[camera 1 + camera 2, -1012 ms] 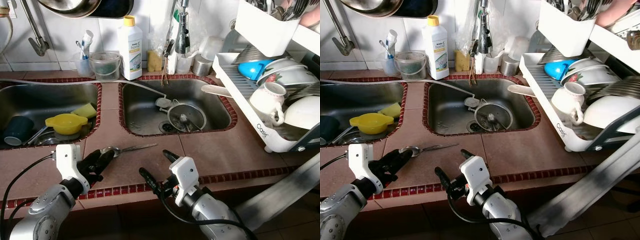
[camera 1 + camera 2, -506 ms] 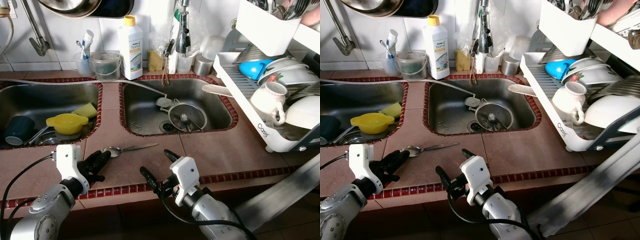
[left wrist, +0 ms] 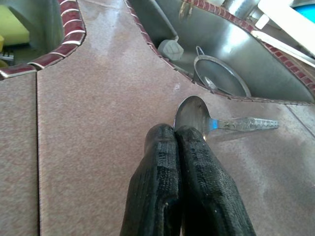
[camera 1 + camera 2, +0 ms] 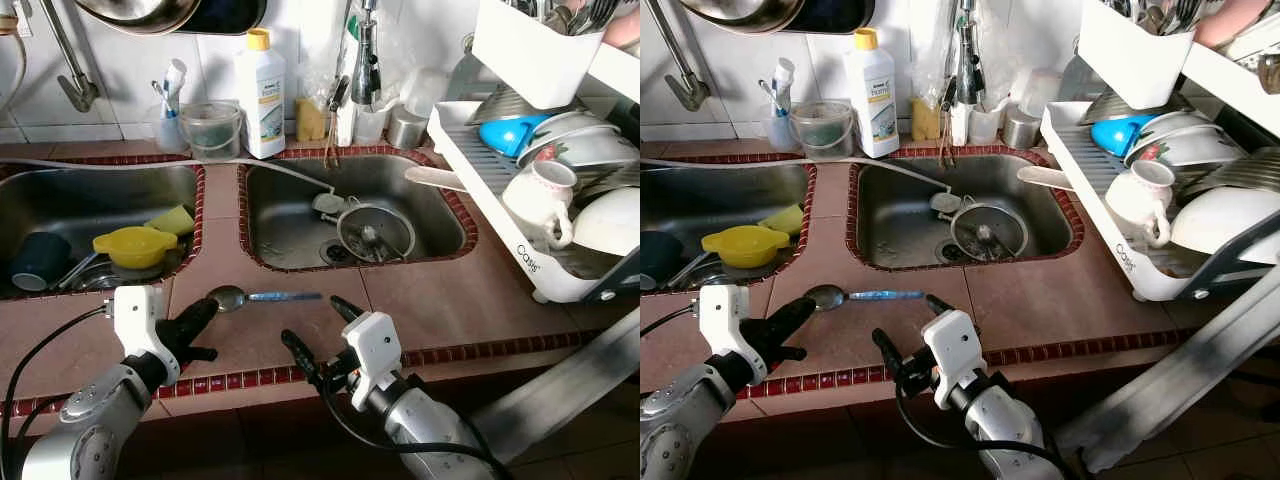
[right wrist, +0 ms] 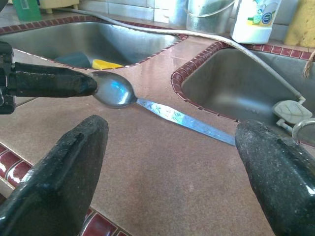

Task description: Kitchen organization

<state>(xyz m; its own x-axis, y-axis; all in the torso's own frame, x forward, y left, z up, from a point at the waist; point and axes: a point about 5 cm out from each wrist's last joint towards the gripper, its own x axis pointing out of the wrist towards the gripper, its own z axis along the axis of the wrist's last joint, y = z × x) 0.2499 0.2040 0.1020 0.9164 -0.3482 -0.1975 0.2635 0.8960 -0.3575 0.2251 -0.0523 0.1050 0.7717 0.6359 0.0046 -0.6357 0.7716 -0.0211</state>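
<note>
A metal spoon point(image 4: 262, 296) lies tipped on the brown tiled counter point(image 4: 440, 305) between the two sinks, bowl to the left, handle pointing right. My left gripper point(image 4: 207, 311) is shut on the edge of the spoon's bowl. Its fingertips point(image 3: 174, 133) rest at the near edge of the spoon's bowl point(image 3: 192, 115). My right gripper point(image 4: 314, 322) hangs open over the counter's front edge, just in front of the spoon's handle point(image 5: 184, 120). Both right fingers are just short of the handle and neither touches it.
The left sink point(image 4: 60, 205) holds a yellow bowl point(image 4: 133, 246), a sponge and a dark cup point(image 4: 34, 259). The right sink point(image 4: 290, 215) holds a strainer point(image 4: 375, 232). A loaded white dish rack point(image 4: 500, 215) stands at the right. A bottle point(image 4: 260, 95) and a tub point(image 4: 211, 130) stand by the back wall.
My left gripper's fingers have come together on the edge of the spoon's bowl. The spoon has turned slightly, so its handle lies more level. The right gripper has hardly moved.
</note>
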